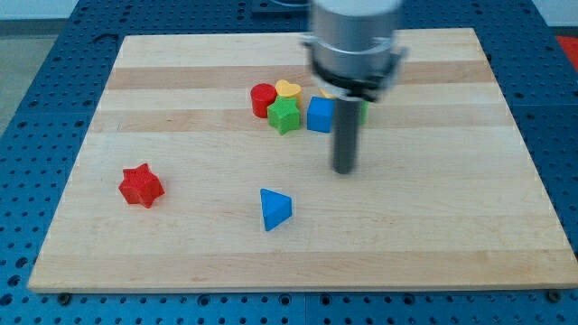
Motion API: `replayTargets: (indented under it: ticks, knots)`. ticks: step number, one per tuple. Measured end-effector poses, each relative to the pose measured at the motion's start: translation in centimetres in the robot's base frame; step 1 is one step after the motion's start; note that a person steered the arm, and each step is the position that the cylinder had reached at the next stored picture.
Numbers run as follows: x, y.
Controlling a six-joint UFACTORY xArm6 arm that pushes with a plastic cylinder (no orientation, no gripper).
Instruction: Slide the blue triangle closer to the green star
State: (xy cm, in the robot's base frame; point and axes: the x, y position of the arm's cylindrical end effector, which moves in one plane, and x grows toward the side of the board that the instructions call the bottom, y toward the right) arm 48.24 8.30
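Observation:
The blue triangle [275, 208] lies alone on the wooden board [181, 108], below the view's middle. The green star [284, 115] sits in a cluster near the view's top centre, between a red cylinder [263, 98] and a blue cube [320, 115]. My tip [344, 171] is on the board to the right of and above the blue triangle, apart from it, and below the blue cube.
A yellow heart [288, 89] sits behind the green star. Another yellow block [327, 94] and a green block [361, 110] are partly hidden behind the arm. A red star [141, 185] lies at the view's left.

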Motion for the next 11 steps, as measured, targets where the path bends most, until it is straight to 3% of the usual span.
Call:
replayTargets:
  ticks: [1,2,3,7,11]
  knots:
    - [5.0,1.5]
    - [9.0,-5.1]
    - [10.1,-12.2]
    - [-1.4,-12.2]
    - [-4.6,-12.9]
